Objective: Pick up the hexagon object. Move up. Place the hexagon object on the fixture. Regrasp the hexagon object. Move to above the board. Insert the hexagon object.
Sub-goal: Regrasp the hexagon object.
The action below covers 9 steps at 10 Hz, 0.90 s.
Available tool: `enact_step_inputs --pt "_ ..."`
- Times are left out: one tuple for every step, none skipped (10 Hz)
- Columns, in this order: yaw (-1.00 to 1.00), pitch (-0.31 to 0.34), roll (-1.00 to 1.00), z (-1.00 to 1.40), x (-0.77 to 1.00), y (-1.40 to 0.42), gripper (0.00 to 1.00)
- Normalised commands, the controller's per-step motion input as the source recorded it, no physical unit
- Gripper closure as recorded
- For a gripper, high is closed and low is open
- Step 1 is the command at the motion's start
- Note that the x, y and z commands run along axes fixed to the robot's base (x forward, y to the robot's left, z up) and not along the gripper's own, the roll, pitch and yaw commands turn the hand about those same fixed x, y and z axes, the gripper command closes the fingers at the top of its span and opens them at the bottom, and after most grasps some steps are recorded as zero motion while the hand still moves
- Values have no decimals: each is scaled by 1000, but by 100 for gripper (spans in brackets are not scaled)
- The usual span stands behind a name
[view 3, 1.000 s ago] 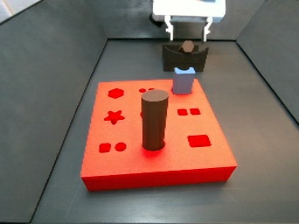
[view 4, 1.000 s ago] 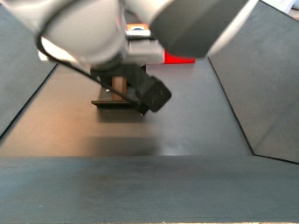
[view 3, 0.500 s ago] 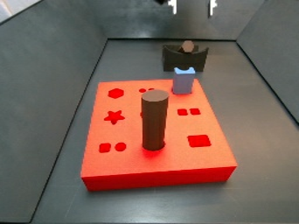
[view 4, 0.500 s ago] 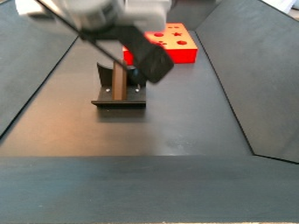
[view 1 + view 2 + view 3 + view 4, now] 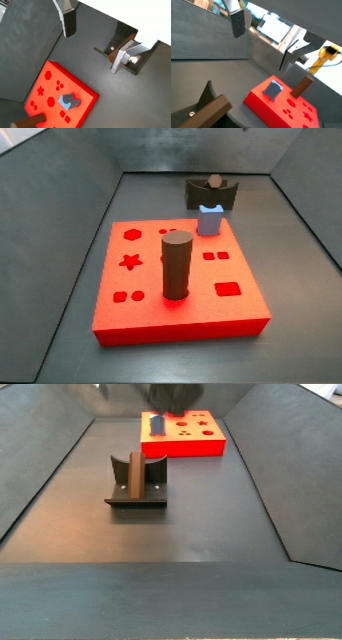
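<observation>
Two silver fingers (image 5: 67,21) spread wide w/ nothing between them: the gripper (image 5: 95,40) hangs high over the dark floor, near the fixture (image 5: 134,492), and is all but out of both side views. The peg (image 5: 214,181) sits in the fixture's notch, free of the jaws. In a side view it shows end-on, and in a wrist view (image 5: 211,111) as a brown bar propped on the bracket. So its long axis seems to run roughly fore-aft, in line w/ the board (image 5: 227,323), and tilted; the exact angle can't be read.

Key relation for the regrasp: the peg lies below the gripper and off to one side, close behind one finger in a wrist view (image 5: 113,50), not centred between the pads. Judged from that, the gripper needs a sideways shift, then a descent, w/ the jaws straddling the peg across its axis.

The board is well apart from the fixture; its hex hole (image 5: 131,232) is open. The cylinder (image 5: 177,266) and blue peg (image 5: 210,220) stand in the board.
</observation>
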Motion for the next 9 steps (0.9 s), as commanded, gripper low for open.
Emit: enact_step_inputs --pt "34 26 1000 69 -56 -373 0" --pt "34 27 1000 45 -32 -246 0" --pt "35 30 1000 43 -14 -42 0" --pt "35 29 1000 15 -8 -32 0" --pt "36 25 1000 3 -12 -37 0" --pt "36 23 1000 8 -18 -29 0" --pt "37 17 1000 14 -27 -24 0" --pt "38 12 1000 4 -24 -25 0" --pt "39 6 1000 -8 -15 -22 0"
